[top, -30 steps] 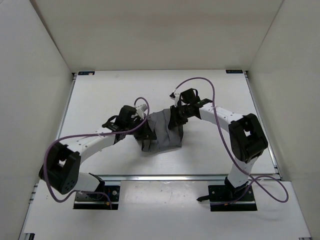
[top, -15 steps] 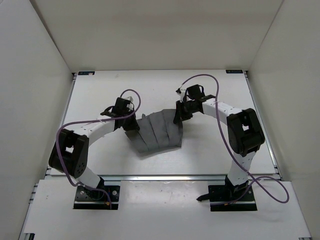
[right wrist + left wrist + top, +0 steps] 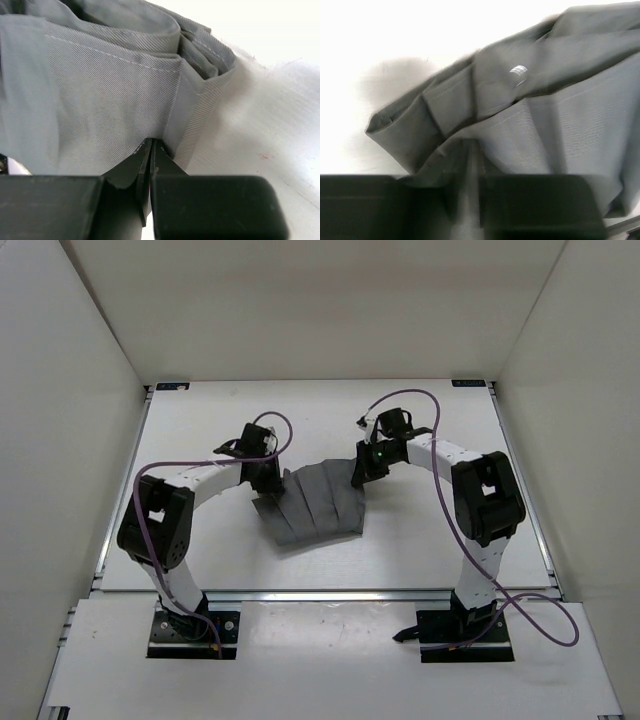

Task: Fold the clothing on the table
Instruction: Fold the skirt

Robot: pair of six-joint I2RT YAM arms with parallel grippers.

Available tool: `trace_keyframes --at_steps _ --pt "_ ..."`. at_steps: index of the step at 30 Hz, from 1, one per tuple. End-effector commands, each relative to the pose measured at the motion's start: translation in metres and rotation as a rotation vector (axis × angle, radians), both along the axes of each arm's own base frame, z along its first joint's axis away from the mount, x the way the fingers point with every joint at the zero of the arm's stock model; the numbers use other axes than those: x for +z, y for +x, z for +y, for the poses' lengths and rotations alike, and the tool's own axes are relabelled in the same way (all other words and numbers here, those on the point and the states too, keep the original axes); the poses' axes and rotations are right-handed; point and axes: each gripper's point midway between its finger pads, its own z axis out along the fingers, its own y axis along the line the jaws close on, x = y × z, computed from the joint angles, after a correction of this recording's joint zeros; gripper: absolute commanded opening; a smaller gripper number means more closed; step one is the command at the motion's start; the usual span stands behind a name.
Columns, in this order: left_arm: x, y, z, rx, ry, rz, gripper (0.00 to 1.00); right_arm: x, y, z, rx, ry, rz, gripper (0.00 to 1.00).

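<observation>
Shows the clothing (image 3: 318, 505) opened out over the last second: bunched and lifted between the two arms before, now lying as a pleated grey fan on the middle of the table (image 3: 200, 430), pleats running from the far edge toward the arm bases. Shows both arms drawn back and apart as well, one at each far corner of the fabric, with the left elbow swung in nearer its base. Reads as a laying-out step about finished: opened out but still pleated and layered, with no fold made yet.

Places the left hand (image 3: 268, 478) at the far left corner of the fabric. From its wrist camera, blurred: a narrow gap between the dark fingers (image 3: 535, 205), with grey cloth running down into it. Cannot tell whether pinching or already letting go.

Places the right hand (image 3: 362, 472) at the far right corner. From its wrist camera: tips pressed together on a stitched edge of the cloth, gripping it, with folded layers piled just behind and bare white table to the right.

Probably calls next for freeing both corners cleanly, without dragging the pleats back into a heap.
</observation>
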Motion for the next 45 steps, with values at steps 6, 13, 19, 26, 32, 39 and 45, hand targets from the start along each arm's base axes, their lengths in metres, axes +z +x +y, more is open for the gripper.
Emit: trace_keyframes --at_steps 6,13,19,26,32,39,45 --pt "0.113 0.025 0.009 -0.044 -0.047 -0.275 0.94 0.128 0.037 0.007 -0.017 0.113 -0.279 0.45" --pt "0.125 -0.026 0.019 -0.096 0.005 -0.332 0.99 0.128 0.0 -0.002 -0.058 -0.028 -0.375 0.99" --pt "0.095 -0.068 0.048 -0.057 0.062 -0.266 0.98 0.088 -0.028 -0.04 -0.2 -0.116 -0.253 0.99" --pt "0.085 -0.075 0.079 -0.011 0.17 -0.199 0.99 0.086 -0.021 -0.09 -0.364 -0.183 -0.198 1.0" --pt "0.088 -0.072 0.084 -0.008 0.205 -0.204 0.98 0.096 -0.016 -0.092 -0.378 -0.198 -0.254 1.0" --pt "0.082 -0.073 0.079 -0.02 0.186 -0.191 0.98 0.089 -0.01 -0.086 -0.323 -0.209 -0.159 0.99" --pt "0.072 -0.074 0.082 -0.018 0.204 -0.163 0.98 0.087 -0.006 -0.09 -0.383 -0.229 -0.174 1.0"
